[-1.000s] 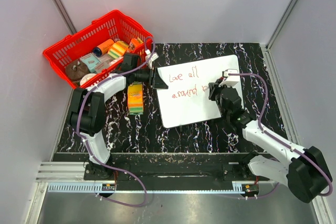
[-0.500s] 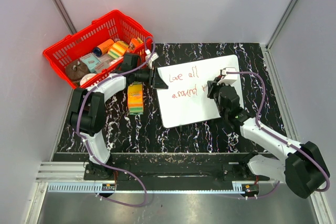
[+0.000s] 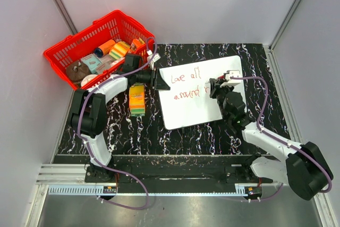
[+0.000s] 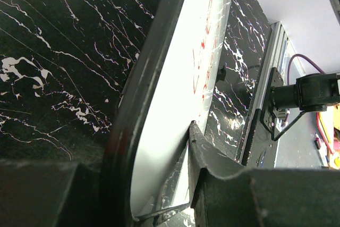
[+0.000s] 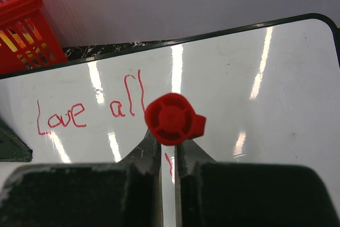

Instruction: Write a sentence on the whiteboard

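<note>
While midway through the sentence [image 3: 182, 77], gripped the pen [image 5: 172, 119] tight in right claw [image 5: 168, 152], pinched left edge of whiteboard [image 3: 191, 110] at middle of table [image 3: 122, 131] in left claw [image 3: 158, 81]. Needed next, by my judgement: steady strokes rightward after "around".

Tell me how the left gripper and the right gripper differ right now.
The left gripper clamps the left edge of the whiteboard; the right gripper grips a red-ended pen. The left gripper sits at the rim, outside the writing; the right gripper stands over the right half of the whiteboard, by the end of the sentence. Both have black fingers and both are shut on something.
</note>
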Tool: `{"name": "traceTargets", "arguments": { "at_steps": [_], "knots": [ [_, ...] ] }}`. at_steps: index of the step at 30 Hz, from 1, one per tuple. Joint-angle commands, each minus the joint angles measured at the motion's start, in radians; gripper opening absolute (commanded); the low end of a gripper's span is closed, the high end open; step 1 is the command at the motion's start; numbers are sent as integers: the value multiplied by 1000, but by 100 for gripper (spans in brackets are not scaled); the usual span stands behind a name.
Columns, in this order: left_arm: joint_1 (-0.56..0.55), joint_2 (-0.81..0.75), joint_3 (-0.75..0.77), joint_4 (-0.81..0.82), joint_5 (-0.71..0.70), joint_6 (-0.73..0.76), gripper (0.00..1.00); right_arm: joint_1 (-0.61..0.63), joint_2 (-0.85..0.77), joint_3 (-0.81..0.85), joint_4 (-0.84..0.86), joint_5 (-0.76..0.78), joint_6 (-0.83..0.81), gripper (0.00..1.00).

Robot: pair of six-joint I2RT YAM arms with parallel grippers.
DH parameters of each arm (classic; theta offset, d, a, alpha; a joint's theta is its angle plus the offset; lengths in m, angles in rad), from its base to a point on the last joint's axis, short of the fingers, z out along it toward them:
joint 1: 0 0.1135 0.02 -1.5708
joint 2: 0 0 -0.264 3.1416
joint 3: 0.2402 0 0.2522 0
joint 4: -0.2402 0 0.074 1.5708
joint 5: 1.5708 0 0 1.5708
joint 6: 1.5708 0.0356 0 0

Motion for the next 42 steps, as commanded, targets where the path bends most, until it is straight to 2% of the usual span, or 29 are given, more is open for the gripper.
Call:
{"name": "traceTargets", "arguments": {
  "at_steps": [1, 8, 18, 31, 42],
  "knots": [
    [-26, 50, -13, 36, -370, 324, 0, -3, -12, -52, 160, 6, -58, 0],
    [-26, 52, -14, 35, -370, 326, 0, -3, -40, -158, 280, 15, -72, 0],
    [-28, 50, -13, 33, -367, 326, 0, -3, 13, -158, 344, 53, -72, 0],
    [-28, 52, -11, 30, -364, 329, 0, -3, 73, -115, 256, 104, -42, 0],
    [-28, 55, -11, 30, -364, 327, 0, -3, 39, -123, 122, 82, 33, 0]
  ]
}}
